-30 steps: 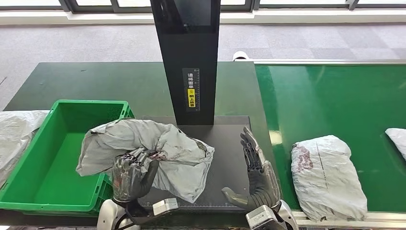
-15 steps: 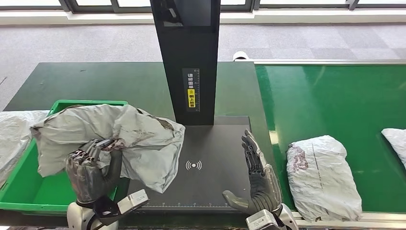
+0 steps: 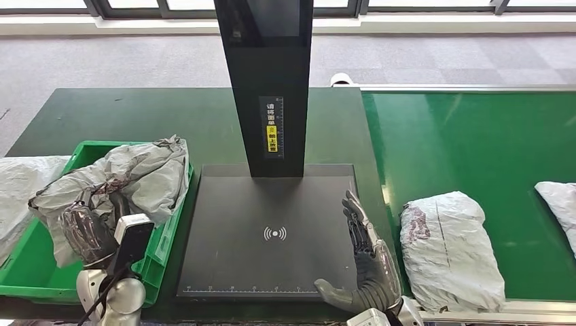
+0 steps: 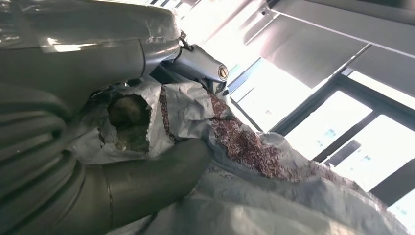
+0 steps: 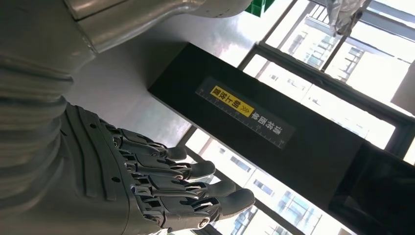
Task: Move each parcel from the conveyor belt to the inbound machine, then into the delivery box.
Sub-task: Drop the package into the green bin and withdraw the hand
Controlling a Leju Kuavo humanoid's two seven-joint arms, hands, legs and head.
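My left hand [image 3: 87, 231] grips a crumpled grey parcel [image 3: 129, 178] and holds it over the green delivery box [image 3: 159, 238] at the left. In the left wrist view the parcel [image 4: 274, 176] is pressed between my thumb and the fingers above it. The black inbound machine [image 3: 272, 224] lies bare in the middle, with its black post [image 3: 268, 81] behind. My right hand [image 3: 370, 261] stands open on edge at the pad's right side, fingers straight, holding nothing. Another grey parcel [image 3: 450, 248] lies on the green conveyor belt [image 3: 469, 142] just right of that hand.
A further parcel [image 3: 560, 204] shows at the belt's right edge. A grey bag [image 3: 17, 197] lies left of the box. The dark table [image 3: 136, 115] stretches behind the box. In the right wrist view my right hand [image 5: 161, 191] faces the machine's post [image 5: 254, 122].
My left hand has carried the grey parcel leftward, off the scanner pad and over the green box. The parcels on the belt have drifted slightly left. My right hand has stayed in place.
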